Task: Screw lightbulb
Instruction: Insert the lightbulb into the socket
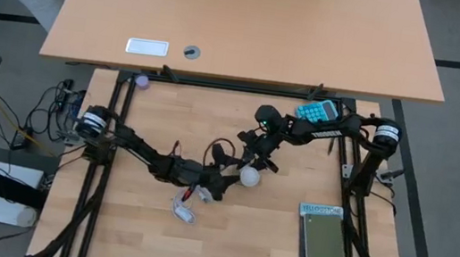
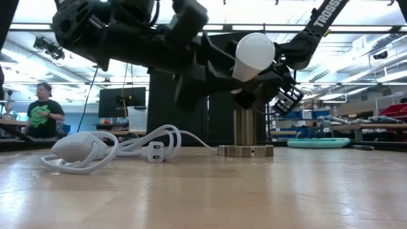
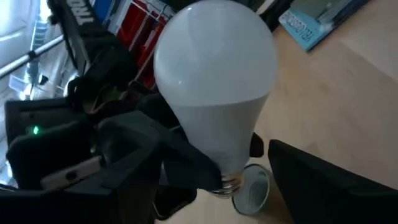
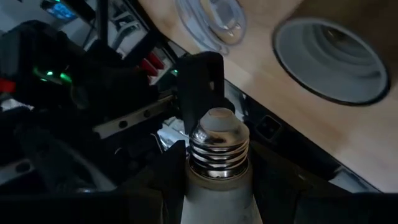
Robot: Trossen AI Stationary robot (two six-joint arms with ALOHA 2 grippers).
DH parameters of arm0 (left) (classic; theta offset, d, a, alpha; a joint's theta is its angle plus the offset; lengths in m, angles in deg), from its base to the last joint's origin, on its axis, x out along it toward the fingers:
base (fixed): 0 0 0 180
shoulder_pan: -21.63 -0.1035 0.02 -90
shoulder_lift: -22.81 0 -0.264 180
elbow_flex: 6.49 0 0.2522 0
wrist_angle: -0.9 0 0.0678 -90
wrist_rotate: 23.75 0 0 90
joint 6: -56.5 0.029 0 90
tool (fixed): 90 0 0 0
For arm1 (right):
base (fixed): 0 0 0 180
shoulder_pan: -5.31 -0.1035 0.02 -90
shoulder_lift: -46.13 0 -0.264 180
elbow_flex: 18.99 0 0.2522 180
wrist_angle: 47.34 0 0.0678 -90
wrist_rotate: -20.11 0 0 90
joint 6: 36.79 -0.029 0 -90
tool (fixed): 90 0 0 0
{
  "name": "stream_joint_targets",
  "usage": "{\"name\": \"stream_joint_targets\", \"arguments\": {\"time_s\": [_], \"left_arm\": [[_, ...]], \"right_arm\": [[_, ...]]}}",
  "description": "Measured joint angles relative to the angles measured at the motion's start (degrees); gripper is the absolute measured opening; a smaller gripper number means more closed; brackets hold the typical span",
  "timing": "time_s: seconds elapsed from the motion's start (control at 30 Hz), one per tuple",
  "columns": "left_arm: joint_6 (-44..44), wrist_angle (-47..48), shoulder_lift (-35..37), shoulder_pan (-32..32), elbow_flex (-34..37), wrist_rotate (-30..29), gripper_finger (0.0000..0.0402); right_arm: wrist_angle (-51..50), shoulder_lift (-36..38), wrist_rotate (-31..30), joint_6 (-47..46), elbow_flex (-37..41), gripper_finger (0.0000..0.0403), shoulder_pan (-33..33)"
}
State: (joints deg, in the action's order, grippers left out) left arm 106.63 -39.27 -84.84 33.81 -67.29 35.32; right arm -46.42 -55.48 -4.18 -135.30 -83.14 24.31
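The white lightbulb [image 1: 249,176] hangs in the air above the round grey socket [image 2: 245,130], which stands upright on its disc on the table. My right gripper [image 4: 219,180] reaches in from the right and is shut on the bulb. The bulb's silvery screw base [image 4: 219,146] is bare and points toward the socket's mouth [image 4: 333,59]. My left gripper [image 1: 228,175] comes from the left and is open. Its fingers stand on either side of the bulb's glass [image 3: 214,81], and one finger [image 3: 323,186] is plainly apart from it. My right gripper pinches the bulb's narrow neck [image 4: 217,193], just behind the screw thread, between its two fingers. The fingers come roughly level from the table's right side and lie across the bulb. The bulb is lifted clear and tilted, its round end up [image 2: 254,51] and its base toward the socket.
A coiled white cable with a switch [image 2: 108,149] lies on the table left of the socket. A teal calculator [image 1: 318,111] sits at the far right and a green notebook [image 1: 323,236] at the near right. A person [image 2: 41,117] stands in the room behind.
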Motion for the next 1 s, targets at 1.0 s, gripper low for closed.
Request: {"name": "stream_joint_targets", "arguments": {"time_s": [1.0], "left_arm": [[2.2, -2.0, -1.5, 2.5, -2.4, -3.9, 0.0237]], "right_arm": [[1.0, 0.0, -1.6, 1.2, -0.1, 0.0155, 0.1]]}}
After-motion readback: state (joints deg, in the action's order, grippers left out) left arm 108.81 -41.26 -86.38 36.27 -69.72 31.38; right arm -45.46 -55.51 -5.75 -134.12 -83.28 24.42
